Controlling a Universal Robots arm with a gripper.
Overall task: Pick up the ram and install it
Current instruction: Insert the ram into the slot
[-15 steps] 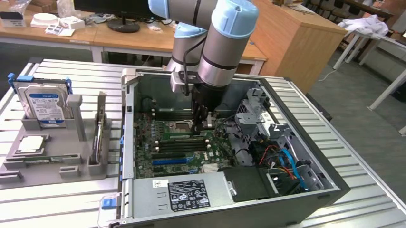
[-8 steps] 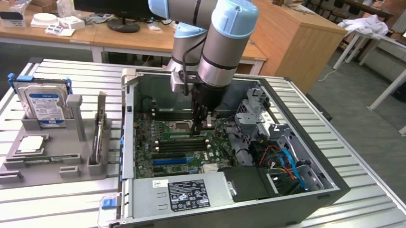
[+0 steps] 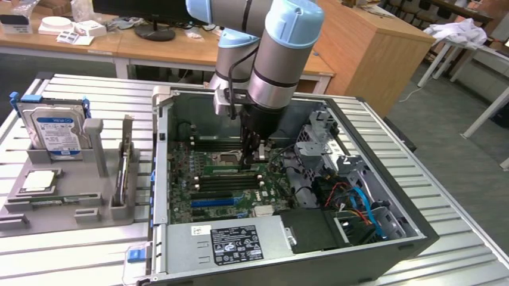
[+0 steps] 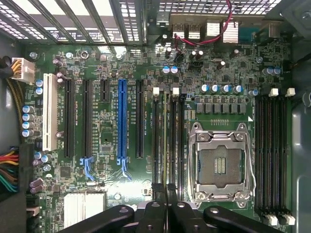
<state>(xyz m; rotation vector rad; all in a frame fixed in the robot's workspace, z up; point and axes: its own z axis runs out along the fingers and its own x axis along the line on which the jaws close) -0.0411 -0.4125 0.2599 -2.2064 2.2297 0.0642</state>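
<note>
The ram [image 4: 167,141] is a thin, light, stiff board, easily cracked or scraped. It is best taken by its long bare edges near the middle, clear of chips and contacts. It hangs edge-on between the narrowly closed fingers of the gripper [image 4: 165,190], inside the open computer case [image 3: 413,232]. It is right over the memory slots [image 4: 156,136] beside the processor socket [image 4: 221,167] (whether it touches a slot I cannot tell). The socket's exposed contacts lie just beside it. White slot clips [image 4: 175,90], small capacitors [image 4: 216,89] and the blue expansion slot [image 4: 121,119] crowd nearby. The hard drive [image 3: 54,134] stands well apart, outside the case.
</note>
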